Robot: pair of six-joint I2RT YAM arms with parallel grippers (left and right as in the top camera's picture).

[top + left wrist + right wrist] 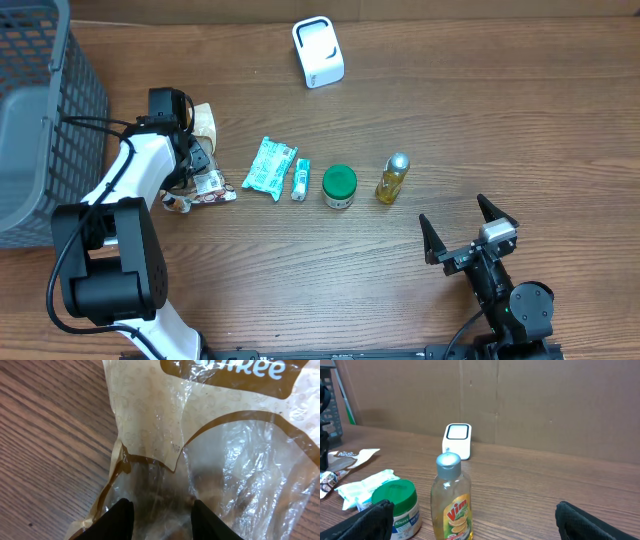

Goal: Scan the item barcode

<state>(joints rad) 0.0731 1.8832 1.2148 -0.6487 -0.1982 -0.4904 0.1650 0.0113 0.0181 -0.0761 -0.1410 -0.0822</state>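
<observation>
Two arms in play, only the left one matters right now. Left fingers (122, 520) are right down on the snack bag (210, 435), tips partly apart with crinkled clear film showing in the gap. Can't tell from the wrist view whether they're actually pinching it or just resting on it. Right fingers (430, 240) are spread wide with nothing between them, parked near the front edge, well apart from the bag. Bag (208, 122) lies at the left end of the item row, under the left wrist, sticking out on both the far and near side of it, so I read its long axis as running near-to-far. Scanner (318, 50) sits further back and to the right of the bag, window face not readable from overhead. Left arm is clearly the nearer one for the carry. No barcode visible in any view, so the bag probably needs turning once lifted. Room: bare worktop (450, 90) between bag and scanner, so a diagonal path back-right looks open. Tight spots: the grey basket (30, 120) is just beside the left arm on its outer side, and the teal packet (268, 168) is just beside the bag on the inner side, with tube (300, 180), jar (339, 186) and bottle (392, 178) further along. Lift before swinging.
</observation>
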